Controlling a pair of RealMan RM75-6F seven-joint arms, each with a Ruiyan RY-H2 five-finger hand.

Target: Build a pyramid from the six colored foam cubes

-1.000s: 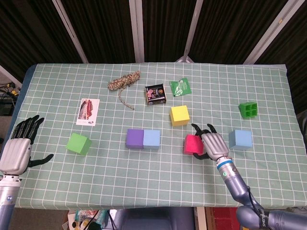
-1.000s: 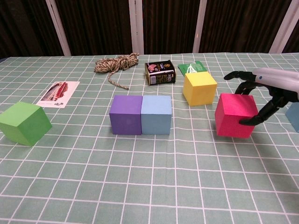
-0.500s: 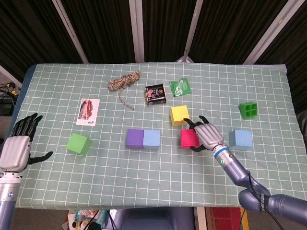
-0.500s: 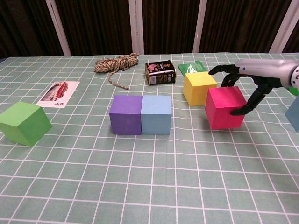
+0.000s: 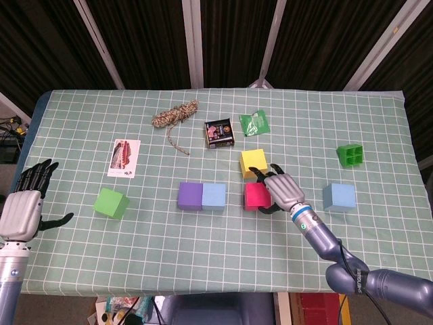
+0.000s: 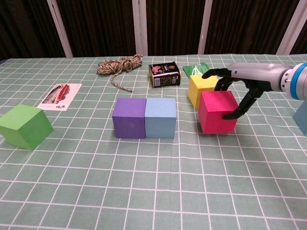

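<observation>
My right hand (image 5: 281, 191) grips the pink cube (image 5: 256, 196), fingers over its top and thumb on its side (image 6: 216, 111). This cube is low over the cloth, just in front of the yellow cube (image 6: 201, 86), with a gap to the light blue cube (image 6: 160, 117). The light blue cube touches the purple cube (image 6: 129, 118) in a row. A green cube (image 5: 111, 203) sits tilted at the left. A darker blue cube (image 5: 338, 198) lies right of my right hand. At the table's left edge my left hand (image 5: 24, 210) hovers, fingers spread, holding nothing.
At the back lie a twine bundle (image 5: 175, 115), a dark tin (image 5: 219, 133) and a green packet (image 5: 254, 123). A picture card (image 5: 124, 158) lies at the left and a small green compartment tray (image 5: 350, 155) at the right.
My right hand has carried the pink cube leftward, from beside the blue cube to just in front of the yellow one. The left hand barely shifted.
</observation>
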